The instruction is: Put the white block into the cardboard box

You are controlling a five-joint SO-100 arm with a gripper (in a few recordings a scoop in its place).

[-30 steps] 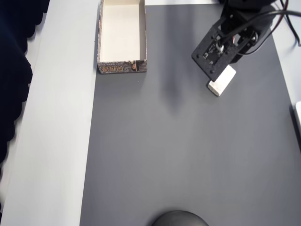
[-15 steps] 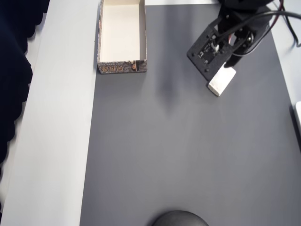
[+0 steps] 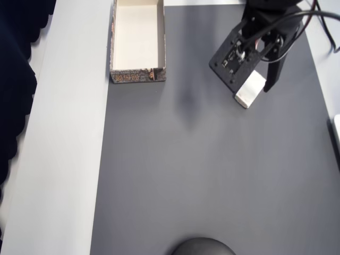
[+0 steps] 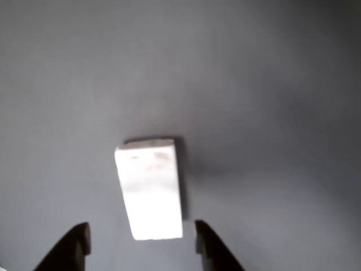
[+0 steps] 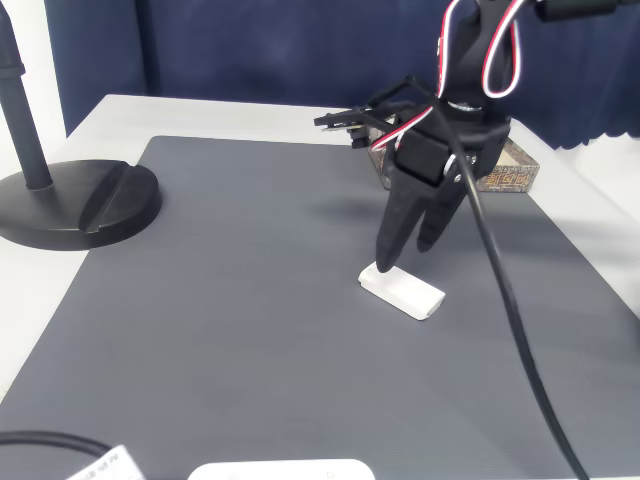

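One white block (image 4: 149,189), a smooth matte brick with rounded corners, lies flat on the dark grey mat (image 3: 212,175), well apart from the cardboard box (image 3: 138,40). The black gripper (image 4: 141,243) hangs over it with its jaws spread wide, one fingertip on either side of the block's end. The shallow box has a plain cream inside and a brownish printed outer wall whose writing is too small to read.
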